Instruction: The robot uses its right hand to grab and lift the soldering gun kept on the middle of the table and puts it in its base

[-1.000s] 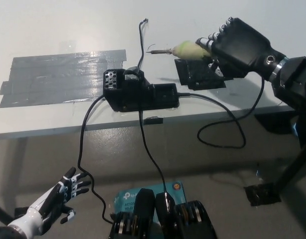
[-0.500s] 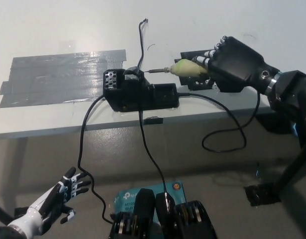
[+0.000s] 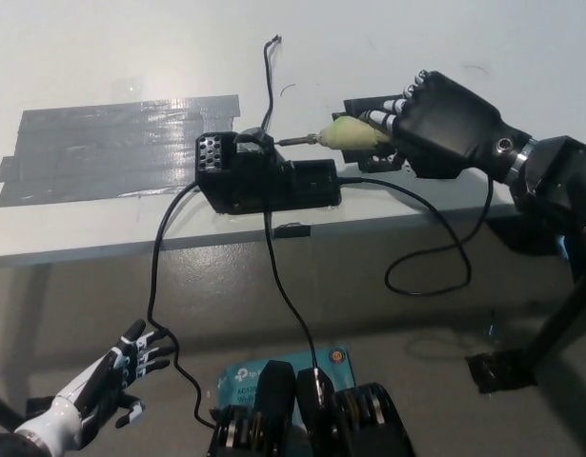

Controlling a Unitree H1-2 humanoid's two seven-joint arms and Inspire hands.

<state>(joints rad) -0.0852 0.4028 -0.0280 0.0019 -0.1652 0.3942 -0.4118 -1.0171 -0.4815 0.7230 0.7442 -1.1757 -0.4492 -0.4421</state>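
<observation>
Head view, looking steeply down on a white table (image 3: 102, 57). The soldering gun (image 3: 342, 136) is gripped at its pale yellow-green handle by the black right hand (image 3: 443, 124), whose fingers are closed around the handle's rear part. The gun is held roughly level above the table's front portion, its thin metal tip directed toward picture left and ending just beside the upper right of the black base (image 3: 264, 176); whether the tip touches the base cannot be told. The base stands near the table's front edge, with a perforated block at its left end. Black cables (image 3: 159, 276) are seen running from the base over the table edge and downward. A flat black object (image 3: 369, 107) is partly hidden behind the right hand. Strips of grey tape (image 3: 111, 143) are laid across the table to the left of the base. The white left hand (image 3: 107, 381) is held at the lower left, below table level, with its fingers spread apart and nothing held.
</observation>
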